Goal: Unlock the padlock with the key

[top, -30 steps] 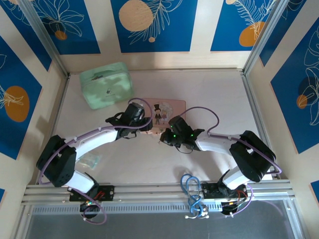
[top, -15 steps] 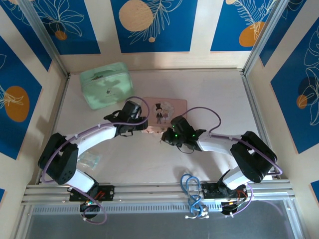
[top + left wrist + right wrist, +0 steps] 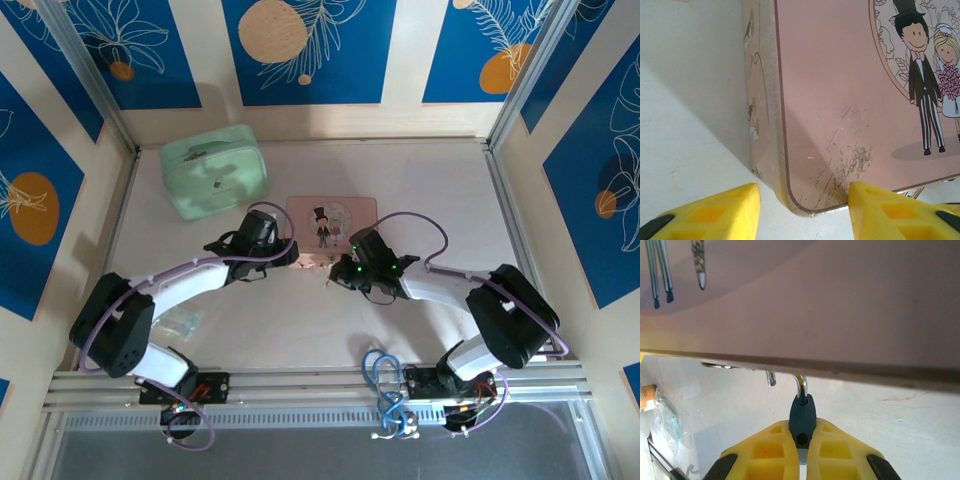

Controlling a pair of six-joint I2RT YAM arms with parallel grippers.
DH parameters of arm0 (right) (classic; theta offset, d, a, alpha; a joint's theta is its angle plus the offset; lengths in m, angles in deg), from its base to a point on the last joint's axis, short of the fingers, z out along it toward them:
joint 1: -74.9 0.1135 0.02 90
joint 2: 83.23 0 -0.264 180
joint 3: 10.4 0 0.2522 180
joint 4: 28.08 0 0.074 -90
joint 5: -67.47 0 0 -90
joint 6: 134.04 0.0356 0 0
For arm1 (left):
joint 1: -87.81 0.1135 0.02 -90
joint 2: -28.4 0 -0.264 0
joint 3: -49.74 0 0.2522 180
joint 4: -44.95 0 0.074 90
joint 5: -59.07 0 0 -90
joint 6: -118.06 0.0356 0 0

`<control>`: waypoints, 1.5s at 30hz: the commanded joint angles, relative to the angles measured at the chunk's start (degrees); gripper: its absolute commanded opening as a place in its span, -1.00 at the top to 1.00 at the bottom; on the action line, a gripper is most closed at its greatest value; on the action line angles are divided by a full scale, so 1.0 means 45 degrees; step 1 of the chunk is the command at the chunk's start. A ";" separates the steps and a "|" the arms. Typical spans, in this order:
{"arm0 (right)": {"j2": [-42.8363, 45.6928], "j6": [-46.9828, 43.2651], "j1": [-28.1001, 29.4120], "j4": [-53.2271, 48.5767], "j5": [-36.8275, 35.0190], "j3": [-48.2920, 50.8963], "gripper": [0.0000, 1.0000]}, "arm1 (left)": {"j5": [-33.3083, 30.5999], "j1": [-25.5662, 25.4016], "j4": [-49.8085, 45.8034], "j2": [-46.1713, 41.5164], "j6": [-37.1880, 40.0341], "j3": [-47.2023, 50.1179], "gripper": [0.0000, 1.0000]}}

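Two arms reach in from the near edge of the table [image 3: 430, 180] and meet near its middle, both working at the pink tin [image 3: 331, 220]. A mint-green case [image 3: 213, 172] sits well apart at the far left, out of the way. The tin lies flat, picture lid up, with its clasp side turned toward the arms, which puts the lock within reach of both grippers.

At the tin's near left corner, the left gripper [image 3: 805, 217] has its jaws about half open, with the corner sitting between the yellow fingers [image 3: 715, 212]. It grips nothing, though one finger looks close to or against the tin's front edge. I judge it is there to brace the tin so it cannot slide while the lock is worked.

On the other side, the right gripper [image 3: 802, 429] has its jaws closed tight on the padlock [image 3: 802, 412], pinching the blue body from both sides. The padlock hangs just beside the tin's front wall, below the lid rim, and its thin silver shackle [image 3: 801, 386] hooks up into the clasp. This grip keeps the body steady, and a small dark hole in it, possibly the keyhole, faces outward between the fingertips.

I cannot tell where the key is, so the unlocking looks not yet begun. Open table lies near and to the right of the tin. The overhanging rim and the two grippers set close together leave little room around the lock itself. A crumpled plastic bag [image 3: 181, 322] lies beside the left arm [image 3: 190, 275].
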 commanded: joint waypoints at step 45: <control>0.0700 0.2439 0.0443 0.3001 -0.1471 0.2804 1.00 | 0.1472 0.0568 0.0220 -0.0446 -0.0613 0.1331 -0.09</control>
